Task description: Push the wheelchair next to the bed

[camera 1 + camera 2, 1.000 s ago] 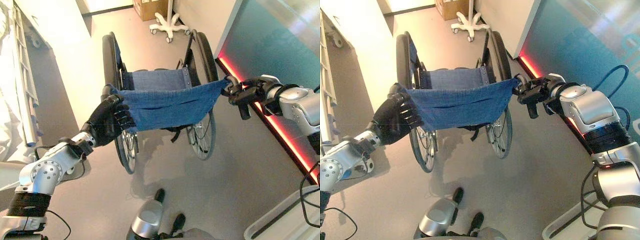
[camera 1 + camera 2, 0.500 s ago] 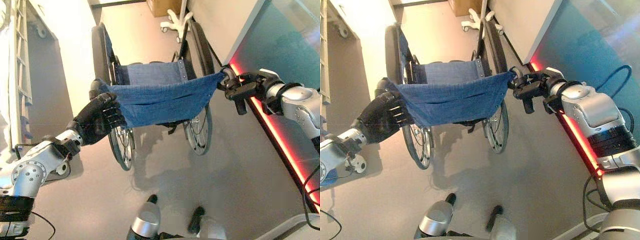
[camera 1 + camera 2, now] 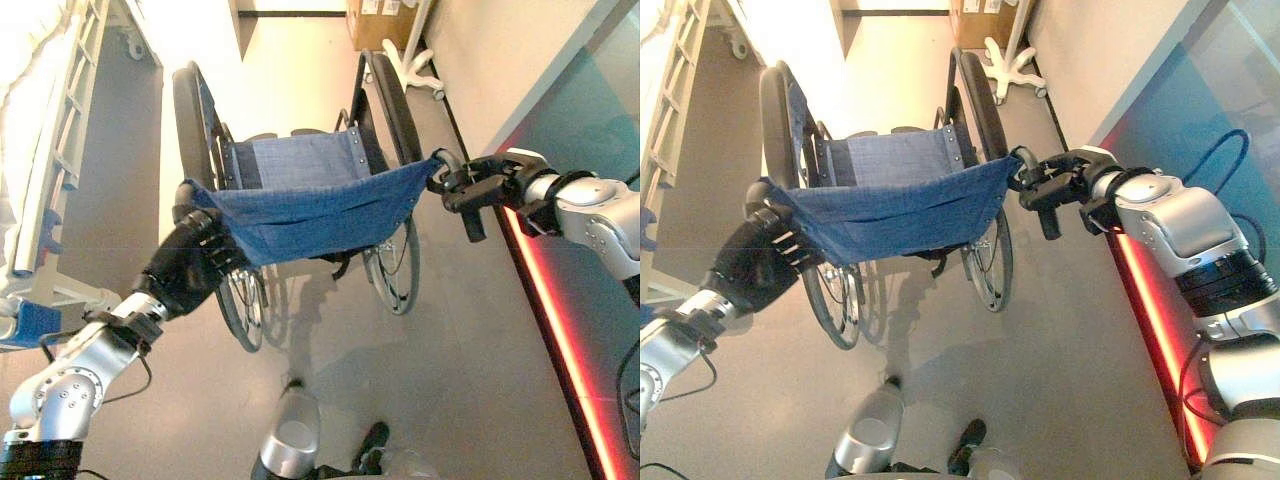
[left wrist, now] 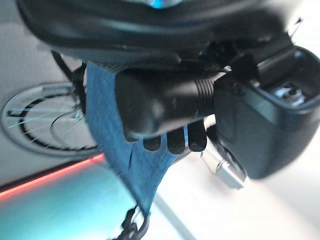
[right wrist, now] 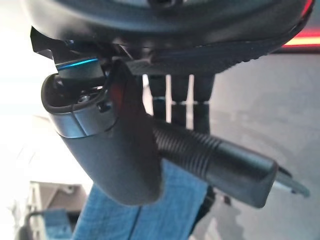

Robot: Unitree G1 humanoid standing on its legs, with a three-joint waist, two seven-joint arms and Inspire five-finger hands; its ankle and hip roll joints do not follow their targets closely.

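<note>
wheelchair (image 3: 310, 190) rolled nearer bed (image 3: 45, 190), blue-backed

Open floor (image 3: 300, 60) is seen beyond the wheelchair (image 3: 300, 190); passage is narrowed by the bed (image 3: 50, 150) at left and the wall (image 3: 560, 90) at right

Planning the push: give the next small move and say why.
Probably keep rolling the wheelchair forward, veering slightly left. The left hand and right hand are curled round its push handles, and the bed lies ahead on the left.

Harsh overexposed glare upper left.
</note>
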